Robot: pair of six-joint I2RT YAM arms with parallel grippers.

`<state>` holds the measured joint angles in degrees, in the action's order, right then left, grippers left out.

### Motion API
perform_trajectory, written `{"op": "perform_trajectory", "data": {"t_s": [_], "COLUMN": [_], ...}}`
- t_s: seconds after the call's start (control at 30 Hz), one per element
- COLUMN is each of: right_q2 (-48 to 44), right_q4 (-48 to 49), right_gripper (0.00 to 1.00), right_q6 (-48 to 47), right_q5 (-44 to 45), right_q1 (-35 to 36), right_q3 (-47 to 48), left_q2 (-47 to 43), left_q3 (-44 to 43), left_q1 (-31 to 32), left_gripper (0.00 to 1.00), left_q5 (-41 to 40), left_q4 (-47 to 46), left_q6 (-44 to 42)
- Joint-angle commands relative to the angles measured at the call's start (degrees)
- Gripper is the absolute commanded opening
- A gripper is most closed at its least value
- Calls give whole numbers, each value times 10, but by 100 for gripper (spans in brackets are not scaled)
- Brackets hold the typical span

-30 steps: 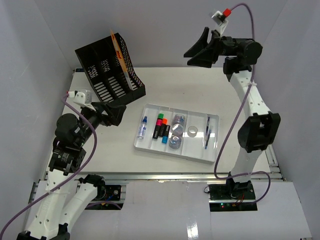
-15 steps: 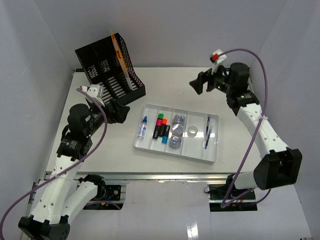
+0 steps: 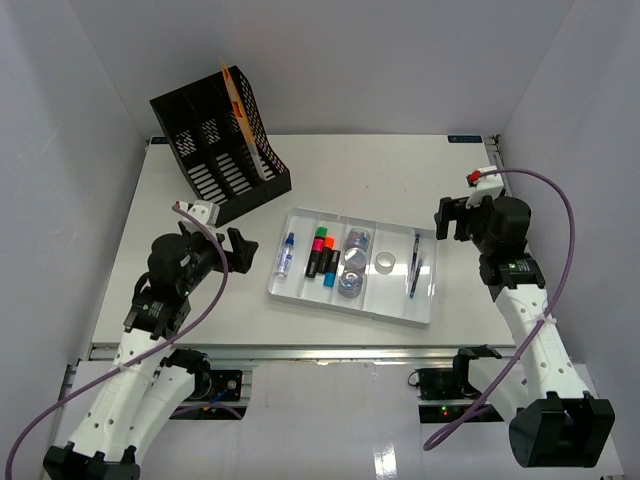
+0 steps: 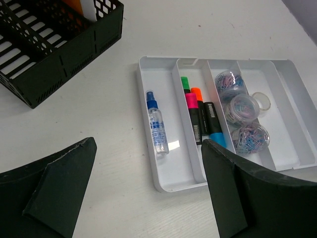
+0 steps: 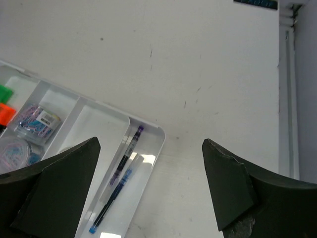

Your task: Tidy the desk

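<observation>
The desk (image 3: 400, 180) is a wide white tabletop. On it lies a white compartmented tray (image 3: 430, 300) holding a spray bottle (image 3: 287, 253), highlighters (image 3: 322, 255), jars of paper clips (image 3: 352, 262), a tape ring (image 3: 384, 263) and pens (image 3: 415, 265). My left gripper (image 3: 238, 250) hovers left of the tray, open and empty; its wrist view (image 4: 148, 144) shows the bottle (image 4: 157, 126) between the jaws below. My right gripper (image 3: 450, 218) hovers by the tray's far right corner, open and empty; its wrist view (image 5: 151, 142) shows the pens (image 5: 121, 166).
A black slotted file rack (image 3: 215, 150) with an orange folder (image 3: 235, 95) stands at the back left of the desk, also in the left wrist view (image 4: 64, 54). A metal rail (image 3: 320, 350) runs along the front edge. Grey walls enclose the desk.
The right arm came down from high at the back to just right of the tray. The left arm dropped almost straight down, staying to the tray's left side.
</observation>
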<state>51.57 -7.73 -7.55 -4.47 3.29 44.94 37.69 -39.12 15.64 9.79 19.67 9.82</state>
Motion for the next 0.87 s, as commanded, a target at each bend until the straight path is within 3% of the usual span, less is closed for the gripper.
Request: {"op": "perform_trajectory", "data": {"t_s": [0.0, 0.17, 0.47, 0.83], "right_q2": [-12, -30, -82, -105], "right_q4": [-26, -20, -11, -11], "right_gripper": [90, 90, 90, 90], "right_q6": [57, 72, 89, 85], "right_q5": [-10, 29, -17, -42], "right_q1": [-17, -43, -98, -111], "right_q3": [-36, -60, -88, -91], "left_q2": [-52, -90, -101, -109], "left_q3": [37, 71, 76, 77], "left_q1": [0, 1, 0, 0], "left_gripper": [98, 98, 98, 98], "left_q5": [8, 30, 25, 17], "left_q4": [-40, -65, -65, -63], "left_q6": [-3, 13, 12, 11]}}
